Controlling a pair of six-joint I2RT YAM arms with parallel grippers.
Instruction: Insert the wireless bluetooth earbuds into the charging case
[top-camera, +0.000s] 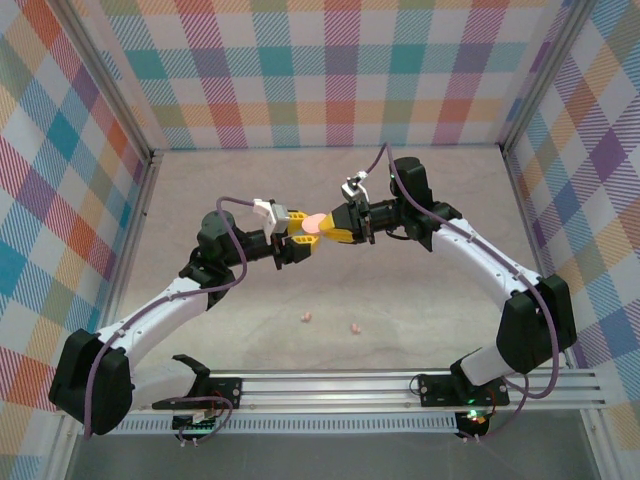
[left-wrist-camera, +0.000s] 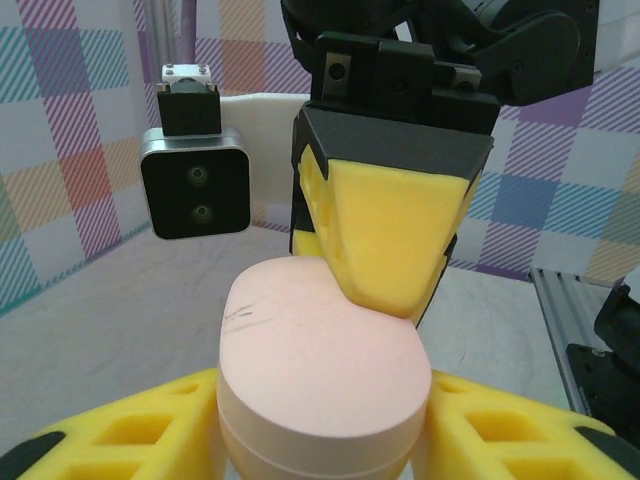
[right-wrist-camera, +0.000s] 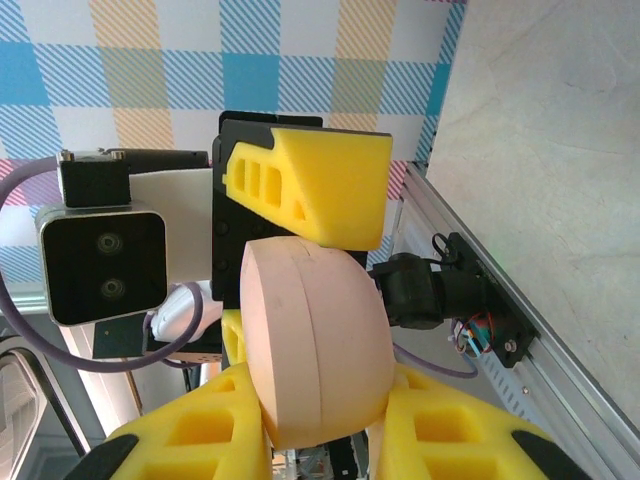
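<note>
Earbuds (top-camera: 305, 317), two pink, lay lower-centre on the table (top-camera: 420, 300); my left tool (top-camera: 304, 234) was closing on the pink case (top-camera: 315, 223) and my right tool clamped it.

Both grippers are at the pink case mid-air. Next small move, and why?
Probably close the left gripper on the pink round plastic charging case, ready to pry the lid. The right gripper clamps it from the other side, its seam looks shut, and two tiny pink earbuds lie on the table.
</note>
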